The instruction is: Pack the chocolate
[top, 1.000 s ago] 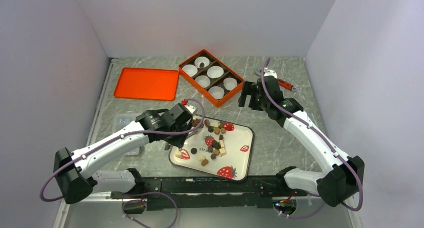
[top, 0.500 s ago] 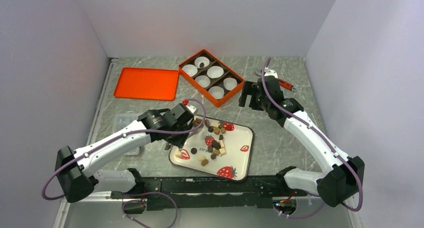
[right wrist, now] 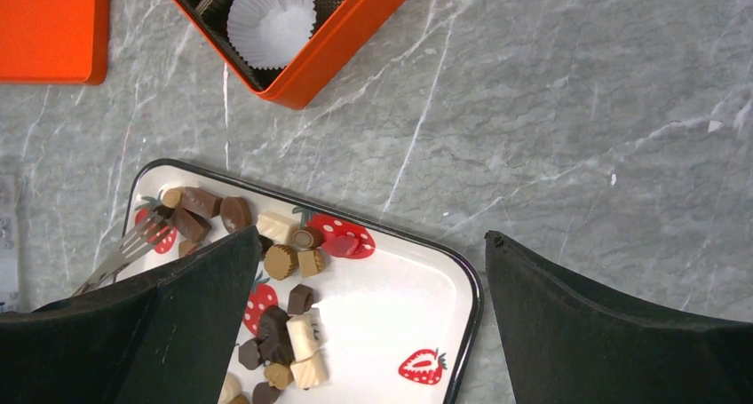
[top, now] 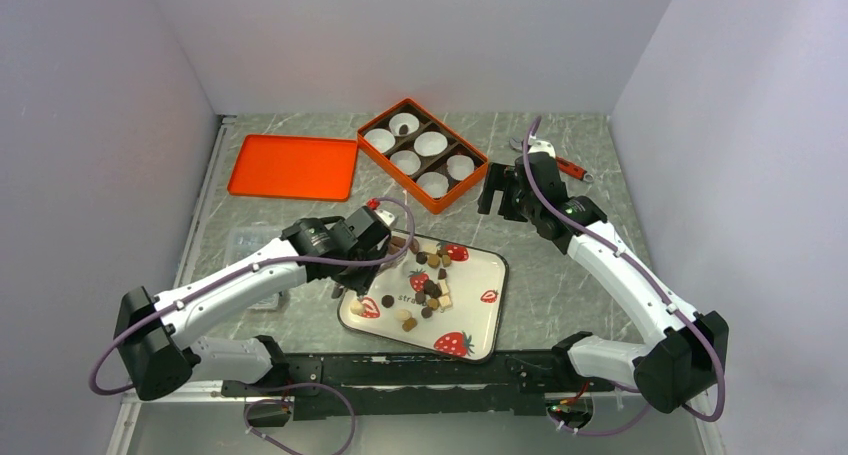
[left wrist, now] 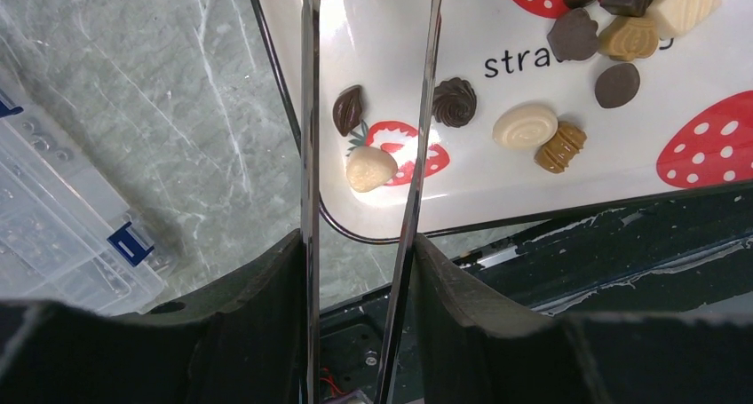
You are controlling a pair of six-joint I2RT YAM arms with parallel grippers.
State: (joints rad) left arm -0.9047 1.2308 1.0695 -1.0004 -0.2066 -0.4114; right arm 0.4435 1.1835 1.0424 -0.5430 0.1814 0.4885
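Observation:
Several pieces of chocolate [top: 430,275], dark, light brown and cream, lie on a white strawberry-print tray [top: 495,305]. My left gripper [top: 372,237] hangs over the tray's left end, shut on a pair of metal tongs [left wrist: 310,111]. Between the tong blades lie a dark piece [left wrist: 348,109] and a cream piece [left wrist: 370,168]. The tong tip [right wrist: 133,242] shows beside brown pieces [right wrist: 200,210] in the right wrist view. My right gripper [top: 500,190] is open and holds nothing, above the table between tray and orange box [top: 470,180]. One chocolate [top: 401,130] sits in a paper cup.
The orange box holds several white pleated cups [top: 433,183]. Its orange lid [top: 293,166] lies flat at the back left. A clear plastic case [top: 245,245] sits left of the tray under my left arm. A red-handled tool [top: 568,167] lies behind my right gripper.
My left gripper with the tongs has crept slightly right and away over the tray's left end. The right arm has not moved.

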